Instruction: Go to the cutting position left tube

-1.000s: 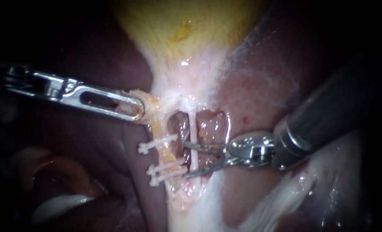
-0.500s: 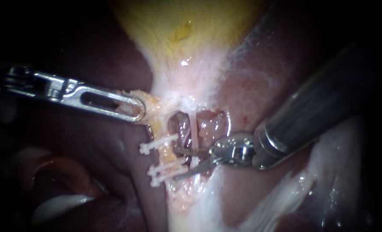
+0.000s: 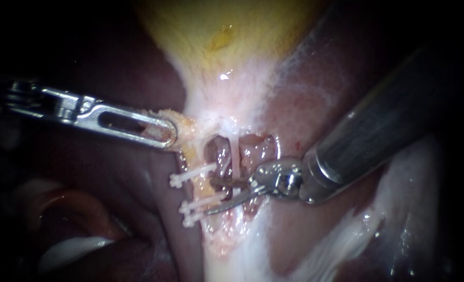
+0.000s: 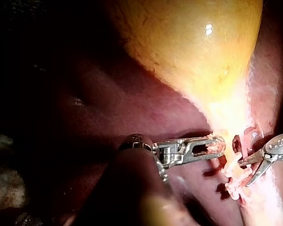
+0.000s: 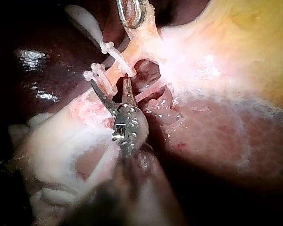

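Looming nearest, from two o'clock: the dark shaft of the right instrument (image 3: pixel 210 197), blades spread in a narrow V and gripping nothing. Crossing the thin white right tube (image 3: pixel 235 156) close to the hinge, though whether over or under it cannot be told. Reaching with the tips to the left tube (image 3: pixel 203 189), the yellowish strand at centre, on the bare stretch between the single clip (image 3: pixel 190 175) at eleven o'clock of the tips and the paired clips (image 3: pixel 199 209) at seven o'clock. Appearing, in the right wrist view, to be bracketing that stretch without closing on it.

Reading this as the end of the approach: arriving at the cutting position, not yet cutting. Calling next for seating the strand deeper in the V, keeping both blades off the clips and the right tube out of the bite.

Farther back, at nine o'clock: the left instrument (image 3: pixel 166 133), jaws pressed together on a flap of tissue (image 3: pixel 182 128) at the strand's head, holding it taut. Farthest, at twelve o'clock, the gallbladder (image 3: pixel 227 31), bedded in the liver (image 3: pixel 315 120).
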### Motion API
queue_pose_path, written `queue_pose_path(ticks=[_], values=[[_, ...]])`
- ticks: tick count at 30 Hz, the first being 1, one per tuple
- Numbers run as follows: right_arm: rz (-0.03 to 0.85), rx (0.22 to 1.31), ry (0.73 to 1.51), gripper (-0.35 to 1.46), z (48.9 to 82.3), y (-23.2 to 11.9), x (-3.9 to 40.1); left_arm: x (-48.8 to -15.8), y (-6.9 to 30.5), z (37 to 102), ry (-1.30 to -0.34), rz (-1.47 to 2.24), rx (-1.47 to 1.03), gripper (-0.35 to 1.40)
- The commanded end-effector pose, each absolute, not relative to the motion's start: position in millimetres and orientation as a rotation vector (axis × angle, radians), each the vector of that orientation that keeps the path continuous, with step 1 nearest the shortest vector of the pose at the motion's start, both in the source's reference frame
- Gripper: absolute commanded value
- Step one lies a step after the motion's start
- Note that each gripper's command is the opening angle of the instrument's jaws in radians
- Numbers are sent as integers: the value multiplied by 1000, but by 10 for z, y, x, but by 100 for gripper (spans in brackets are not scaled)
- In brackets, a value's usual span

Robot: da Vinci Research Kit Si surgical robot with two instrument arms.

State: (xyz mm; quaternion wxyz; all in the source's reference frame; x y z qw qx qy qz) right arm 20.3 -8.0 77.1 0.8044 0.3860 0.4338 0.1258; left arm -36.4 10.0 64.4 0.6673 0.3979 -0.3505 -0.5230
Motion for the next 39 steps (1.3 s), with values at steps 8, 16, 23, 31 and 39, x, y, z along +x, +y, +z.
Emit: queue_pose_path(ticks=[8,16,23,31,39], values=[[289,863,964,111,771,-77,218,-365,101,644,-791,-1181,898,-35],[320,895,991,115,773,-73,233,-366,101,645,-791,-1181,898,-35],[327,965,1023,111,772,-72,247,-366,102,646,-791,-1180,898,-35],[347,999,1042,113,770,-74,264,-366,102,647,-791,-1180,898,-35],[347,1029,1061,108,772,-71,274,-367,103,648,-791,-1180,898,-35]])
